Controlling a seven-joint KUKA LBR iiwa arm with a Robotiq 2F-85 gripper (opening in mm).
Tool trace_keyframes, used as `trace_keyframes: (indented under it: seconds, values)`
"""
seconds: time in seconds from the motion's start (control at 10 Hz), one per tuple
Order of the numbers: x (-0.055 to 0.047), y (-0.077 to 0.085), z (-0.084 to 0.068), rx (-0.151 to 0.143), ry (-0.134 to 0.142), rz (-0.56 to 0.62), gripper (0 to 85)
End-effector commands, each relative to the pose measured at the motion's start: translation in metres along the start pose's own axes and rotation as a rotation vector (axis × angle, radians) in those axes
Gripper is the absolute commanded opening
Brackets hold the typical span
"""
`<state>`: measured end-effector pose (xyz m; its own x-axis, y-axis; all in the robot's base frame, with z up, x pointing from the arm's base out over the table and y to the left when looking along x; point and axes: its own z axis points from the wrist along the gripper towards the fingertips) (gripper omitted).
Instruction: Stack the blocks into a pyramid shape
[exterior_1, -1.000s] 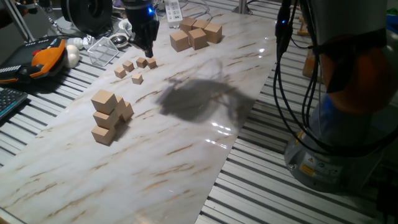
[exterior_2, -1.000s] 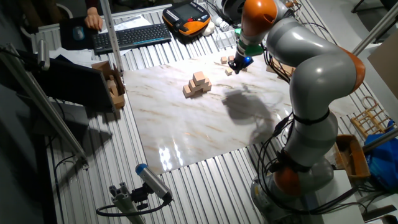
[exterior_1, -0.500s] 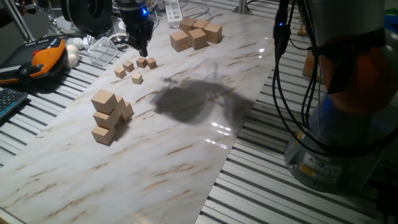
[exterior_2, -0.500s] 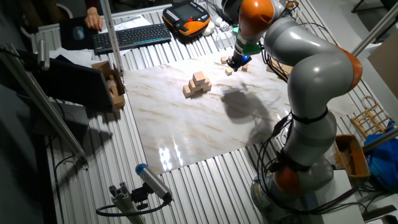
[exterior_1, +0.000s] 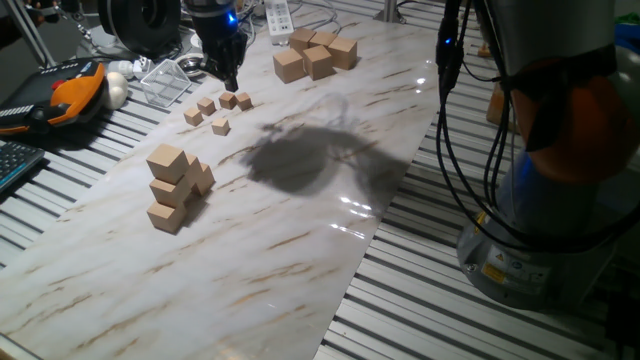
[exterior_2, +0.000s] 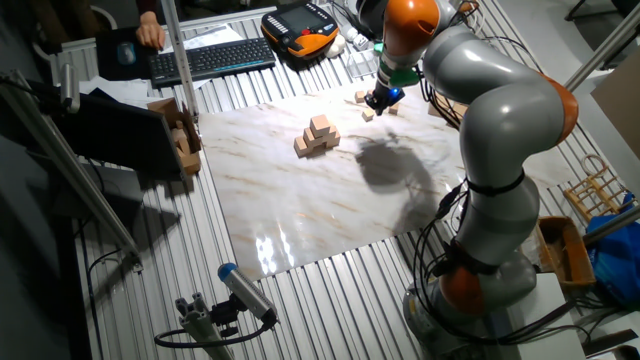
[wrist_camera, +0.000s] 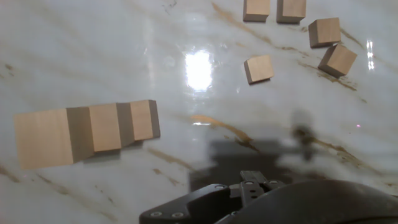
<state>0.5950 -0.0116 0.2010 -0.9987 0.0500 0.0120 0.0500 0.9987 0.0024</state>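
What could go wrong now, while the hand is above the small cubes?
The tiny blocks lie close together but apart, so a descending hand might knock a neighbour aside. The medium cube stack stands near; a wide arm sweep may topple it. None of the tiny blocks is stacked yet.

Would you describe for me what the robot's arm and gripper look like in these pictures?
The arm has bulky, rounded silver-grey segments joined by orange rings, on a grey base. Black cables hang alongside it. The gripper is dark, almost black and narrow, and a small blue light glows just above it. The hand view shows a dark rounded housing.
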Motion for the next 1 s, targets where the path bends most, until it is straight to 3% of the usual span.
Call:
trace_keyframes:
  seconds: [0.0, 0.9]
  values:
    - [0.0002, -0.0005, -0.0012, -0.003, 0.005, -0.003, 0.0]
    - [-0.0007, -0.0018, -0.0020, 0.017, -0.001, -0.009, 0.0]
